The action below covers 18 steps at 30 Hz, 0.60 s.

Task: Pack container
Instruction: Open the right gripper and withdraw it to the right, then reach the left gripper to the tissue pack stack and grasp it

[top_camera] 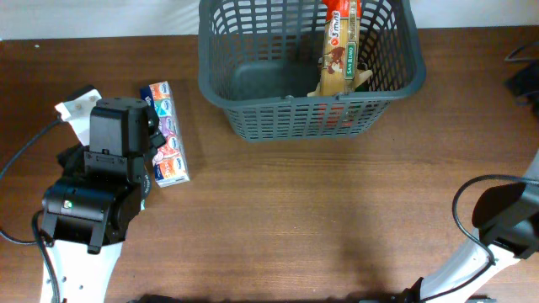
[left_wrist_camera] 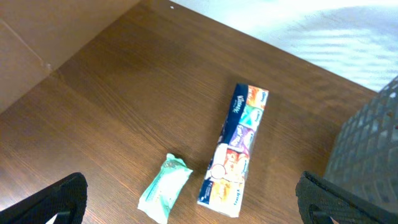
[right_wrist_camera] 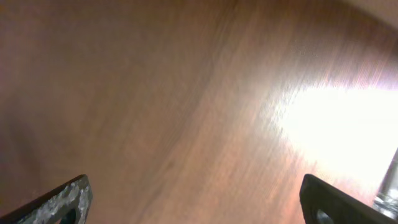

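The container point(top_camera: 278, 99), a big dark grey lattice basket, stands at the table's far middle. A tall brown-and-red food pack point(top_camera: 339, 50) leans upright inside it, and something red point(top_camera: 337, 118) shows through the front slots. My left gripper point(left_wrist_camera: 193, 196) hovers open above a colourful tissue multipack point(left_wrist_camera: 235, 152) and a small teal packet point(left_wrist_camera: 165, 186), both lying on the wood between its spread fingers, untouched. The basket's corner point(left_wrist_camera: 373, 143) shows at that view's right. My right gripper point(right_wrist_camera: 196, 199) is open over bare wood, holding nothing.
The left arm point(top_camera: 105, 185) covers the table's left side, with the tissue multipack point(top_camera: 165, 133) just right of it. The arm's own white camera mount peeks out behind it. The right arm point(top_camera: 505, 220) sits at the right edge. White cloth lies beyond the table's far edge.
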Each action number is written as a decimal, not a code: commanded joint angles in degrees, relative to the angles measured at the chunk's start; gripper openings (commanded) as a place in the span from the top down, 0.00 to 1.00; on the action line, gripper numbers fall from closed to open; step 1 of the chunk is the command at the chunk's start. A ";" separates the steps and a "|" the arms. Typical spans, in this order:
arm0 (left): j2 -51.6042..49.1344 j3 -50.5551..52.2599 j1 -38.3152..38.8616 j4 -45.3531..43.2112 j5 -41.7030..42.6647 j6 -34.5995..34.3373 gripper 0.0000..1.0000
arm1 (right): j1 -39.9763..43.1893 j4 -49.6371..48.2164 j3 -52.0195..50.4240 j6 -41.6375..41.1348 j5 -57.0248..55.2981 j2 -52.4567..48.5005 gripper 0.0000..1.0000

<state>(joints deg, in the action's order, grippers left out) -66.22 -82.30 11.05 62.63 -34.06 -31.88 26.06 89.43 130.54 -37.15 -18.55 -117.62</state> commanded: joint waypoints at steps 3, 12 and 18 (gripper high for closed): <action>0.17 -0.66 -0.35 0.00 4.39 0.70 0.01 | 0.31 -1.07 -3.69 0.70 -0.07 -0.07 0.01; -0.63 -0.66 -0.37 -3.80 7.54 0.83 0.00 | 0.26 -1.38 -3.69 0.68 -0.07 -0.09 0.01; -7.08 -1.25 -4.31 -8.37 15.21 2.86 0.00 | 0.26 -1.40 -3.69 0.68 -0.07 -0.09 0.01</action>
<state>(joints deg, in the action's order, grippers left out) -68.27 -82.50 10.15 54.52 -25.21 -30.39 26.06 88.18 127.11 -36.77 -18.37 -117.78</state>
